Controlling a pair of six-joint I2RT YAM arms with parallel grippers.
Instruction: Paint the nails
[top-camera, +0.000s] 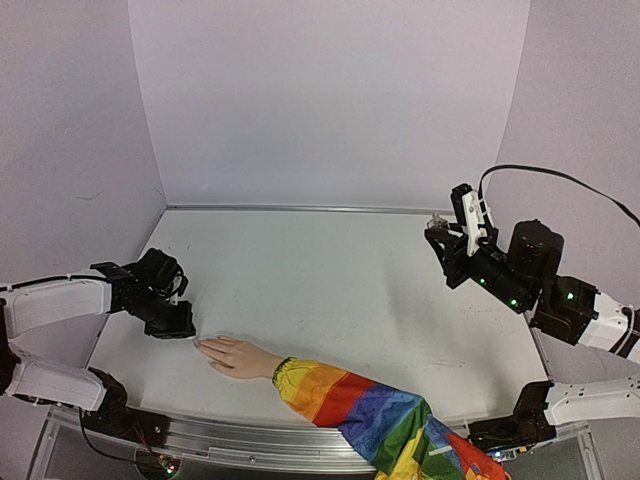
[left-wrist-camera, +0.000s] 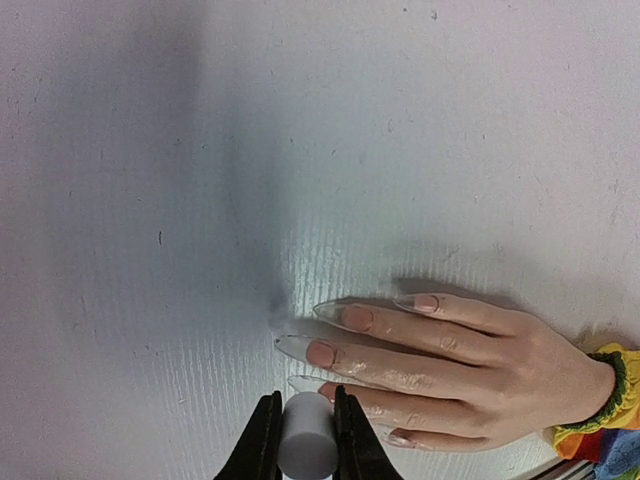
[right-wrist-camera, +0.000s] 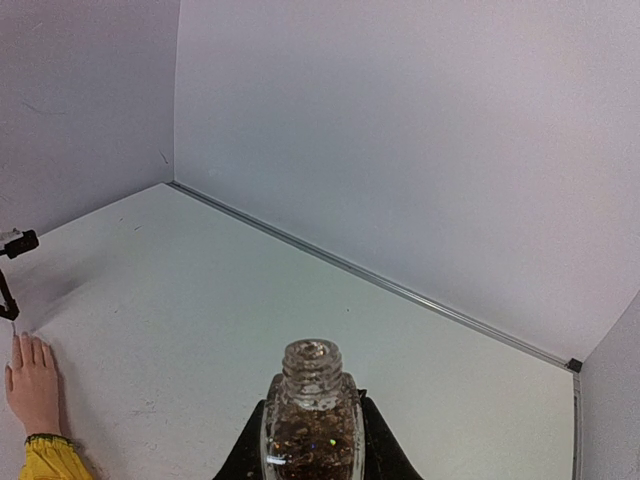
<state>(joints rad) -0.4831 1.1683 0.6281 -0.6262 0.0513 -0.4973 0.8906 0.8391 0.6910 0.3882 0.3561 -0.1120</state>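
Observation:
The pale mannequin hand (top-camera: 240, 357) lies flat at the table's front left, its rainbow sleeve (top-camera: 370, 410) trailing right. Its nails (left-wrist-camera: 296, 346) are long, clear and pointed, and they point left. My left gripper (left-wrist-camera: 305, 402) is shut on a small white cylindrical handle (left-wrist-camera: 307, 440), which hovers just over the ring fingertip; no brush tip shows. From above, the left gripper (top-camera: 186, 327) sits at the fingertips. My right gripper (right-wrist-camera: 312, 415) is raised at the far right, shut on a clear uncapped bottle (right-wrist-camera: 312, 425) of dark glittery polish, held upright. The bottle (top-camera: 437, 222) is small from above.
Pale walls close the white table (top-camera: 330, 280) at the back and sides, with a metal strip (right-wrist-camera: 380, 283) along the back edge. The sleeve hangs over the front edge. In the right wrist view the hand (right-wrist-camera: 30, 380) lies far left.

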